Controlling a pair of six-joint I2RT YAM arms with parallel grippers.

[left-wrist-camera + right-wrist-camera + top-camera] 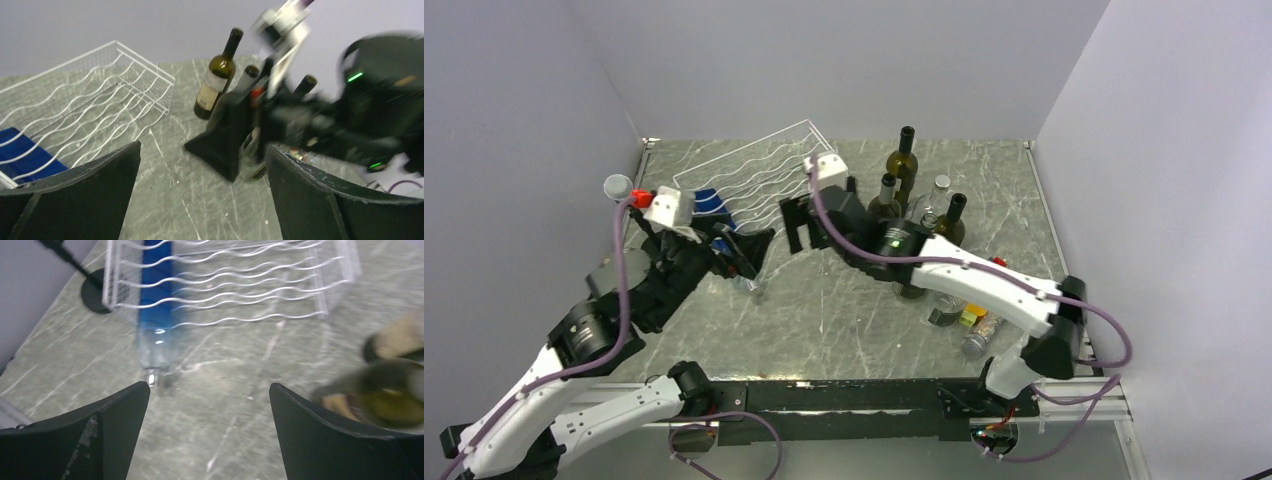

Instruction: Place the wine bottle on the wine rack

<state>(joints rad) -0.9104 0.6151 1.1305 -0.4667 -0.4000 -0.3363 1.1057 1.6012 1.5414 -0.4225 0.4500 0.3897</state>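
Note:
The white wire wine rack (759, 175) stands at the back left of the table, also in the left wrist view (95, 95) and the right wrist view (240, 285). A blue bottle (707, 203) lies in its leftmost cradle, its clear neck (150, 372) sticking out over the table. Several dark wine bottles (905, 165) stand upright at the back right; a labelled one (216, 77) shows in the left wrist view. My left gripper (746, 258) hangs open and empty just in front of the rack. My right gripper (802, 232) is open and empty over bare table (210, 415), with a blurred green bottle (390, 397) at its right.
A black round-based microphone stand (94, 290) sits left of the rack, near the left wall. More bottles and small items (972, 318) lie under the right arm at the near right. The two grippers are close together, and the right one's finger (225, 142) looms in the left wrist view.

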